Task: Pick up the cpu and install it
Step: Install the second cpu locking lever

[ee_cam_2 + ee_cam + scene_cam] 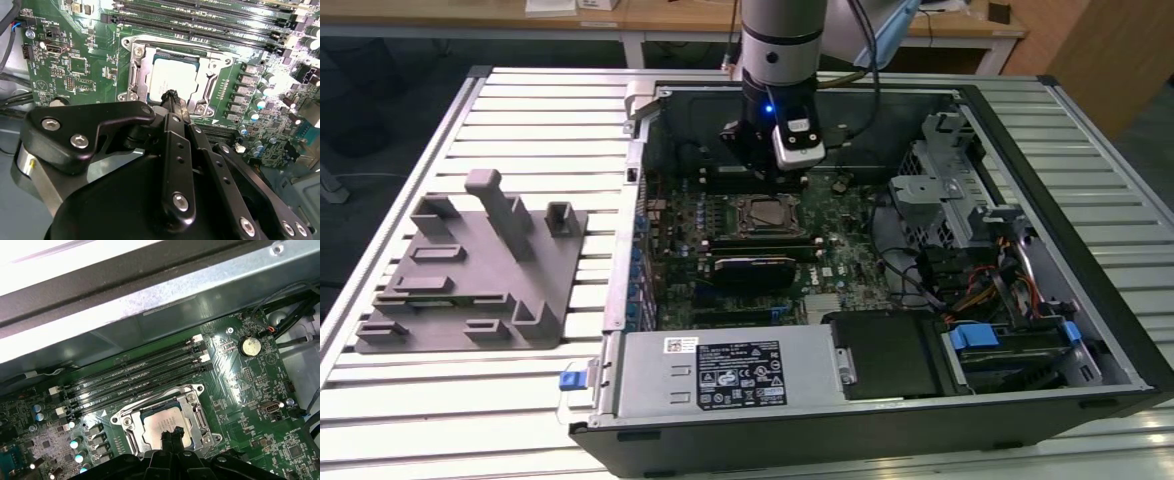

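While the cpu (176, 79) sits in its socket (135, 75) beside memory slots (135, 375), the pincer (171, 96) hovers just above, fingertips together, gripping nothing.

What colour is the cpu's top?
Silvery-grey metal, clearest in the second wrist view, where the cpu sits in its socket.

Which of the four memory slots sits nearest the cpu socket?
The end slot beside the socket frame; the other three lie beyond it, toward the case wall.

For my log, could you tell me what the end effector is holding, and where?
Nothing: the end effector is shut and empty above the cpu, which sits in the socket frame.
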### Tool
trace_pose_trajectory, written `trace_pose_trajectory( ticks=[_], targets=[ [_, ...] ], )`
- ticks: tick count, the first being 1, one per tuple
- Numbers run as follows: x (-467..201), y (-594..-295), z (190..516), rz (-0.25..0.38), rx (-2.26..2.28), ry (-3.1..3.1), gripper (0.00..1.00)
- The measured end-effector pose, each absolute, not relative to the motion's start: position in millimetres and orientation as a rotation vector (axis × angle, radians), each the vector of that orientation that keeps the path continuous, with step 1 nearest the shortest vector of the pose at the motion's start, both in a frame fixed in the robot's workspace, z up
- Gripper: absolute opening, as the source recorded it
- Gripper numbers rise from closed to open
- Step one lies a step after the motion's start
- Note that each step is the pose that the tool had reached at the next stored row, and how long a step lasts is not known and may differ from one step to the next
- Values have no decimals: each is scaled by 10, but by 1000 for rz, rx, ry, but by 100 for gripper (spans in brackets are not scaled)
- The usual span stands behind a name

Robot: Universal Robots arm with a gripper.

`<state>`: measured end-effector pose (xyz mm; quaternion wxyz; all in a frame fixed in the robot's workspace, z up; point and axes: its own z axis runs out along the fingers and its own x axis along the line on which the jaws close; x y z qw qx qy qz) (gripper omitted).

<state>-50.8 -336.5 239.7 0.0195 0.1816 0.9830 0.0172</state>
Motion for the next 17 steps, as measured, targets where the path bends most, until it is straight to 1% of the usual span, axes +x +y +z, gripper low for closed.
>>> trace_pose_trajectory(
  ticks=[17],
  targets=[
    [-508,-3405,2398,53,564,3051,11]
  ],
)
